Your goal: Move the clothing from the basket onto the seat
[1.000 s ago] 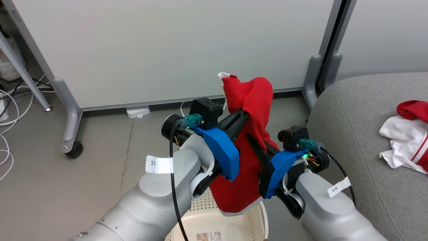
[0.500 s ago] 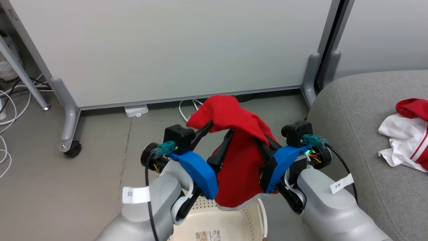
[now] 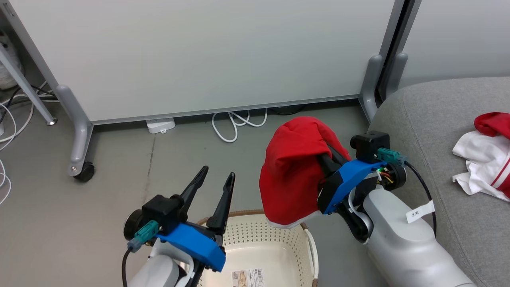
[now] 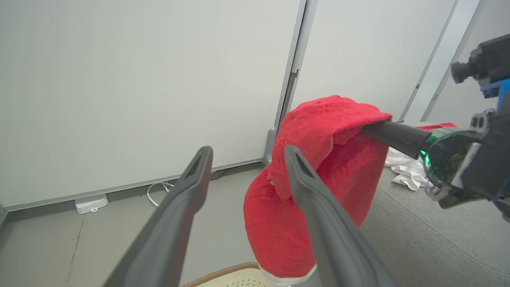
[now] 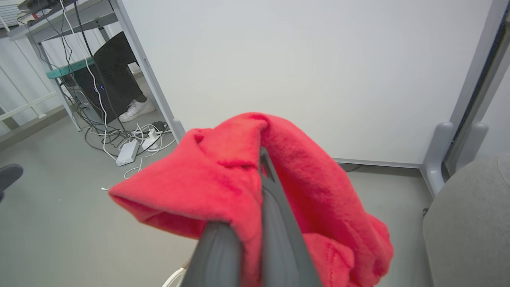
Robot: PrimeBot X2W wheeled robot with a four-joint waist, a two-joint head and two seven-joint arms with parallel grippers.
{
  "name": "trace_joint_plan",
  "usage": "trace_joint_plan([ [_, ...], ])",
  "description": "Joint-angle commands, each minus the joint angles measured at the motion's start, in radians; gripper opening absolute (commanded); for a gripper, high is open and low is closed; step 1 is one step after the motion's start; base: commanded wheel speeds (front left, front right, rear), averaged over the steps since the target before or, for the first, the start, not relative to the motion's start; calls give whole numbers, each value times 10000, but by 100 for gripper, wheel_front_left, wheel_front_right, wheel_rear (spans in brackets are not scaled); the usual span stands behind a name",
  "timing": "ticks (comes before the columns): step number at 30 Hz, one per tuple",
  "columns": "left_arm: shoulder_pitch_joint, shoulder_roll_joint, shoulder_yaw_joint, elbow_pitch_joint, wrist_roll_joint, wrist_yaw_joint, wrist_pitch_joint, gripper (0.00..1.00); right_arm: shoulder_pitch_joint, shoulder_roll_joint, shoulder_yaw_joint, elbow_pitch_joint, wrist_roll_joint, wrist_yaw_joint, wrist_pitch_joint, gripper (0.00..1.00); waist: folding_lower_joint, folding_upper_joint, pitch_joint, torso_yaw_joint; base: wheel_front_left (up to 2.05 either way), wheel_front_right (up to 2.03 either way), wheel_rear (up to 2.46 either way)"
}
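Observation:
A plain red garment [image 3: 293,171] with a white hem hangs over the right rim of the cream basket [image 3: 255,235]. My right gripper [image 5: 261,159] is shut on it, and the fabric drapes over the fingertips. My left gripper [image 3: 217,172] stands open and holds nothing, left of the garment and above the basket's back rim. In the left wrist view the red garment [image 4: 318,179] hangs beyond the right finger. The basket's floor shows a barcode label [image 3: 248,277]. A red-and-white garment [image 3: 484,163] lies on the grey seat [image 3: 430,131] at the right.
A white partition panel stands behind on grey feet with a caster [image 3: 81,171]. White cables [image 3: 235,123] and a white adapter [image 3: 160,124] lie at its base. A person's leg and white shoe [image 5: 135,109] show beside a desk with tangled cables.
My left gripper opened, let go of the red garment and drew back down-left over the basket. The garment now hangs from my right gripper alone, shifted right toward the seat.

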Motion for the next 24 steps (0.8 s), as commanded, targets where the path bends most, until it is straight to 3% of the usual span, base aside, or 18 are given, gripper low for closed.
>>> trace_joint_plan([
  [1,316,-47,261,-203,259,-10,-44,100,200,-4,-101,-104,-88,1,-42,0,0,0,2,0,0,0,0],
  [10,1727,-520,1843,-797,1504,-383,-45,100,519,-4,-543,-457,-442,1,-45,0,0,0,18,-121,0,0,0],
  [24,2107,-983,2665,-831,2327,-701,-46,100,635,-5,-679,-569,-571,1,-44,0,0,0,-45,-724,0,0,0],
])
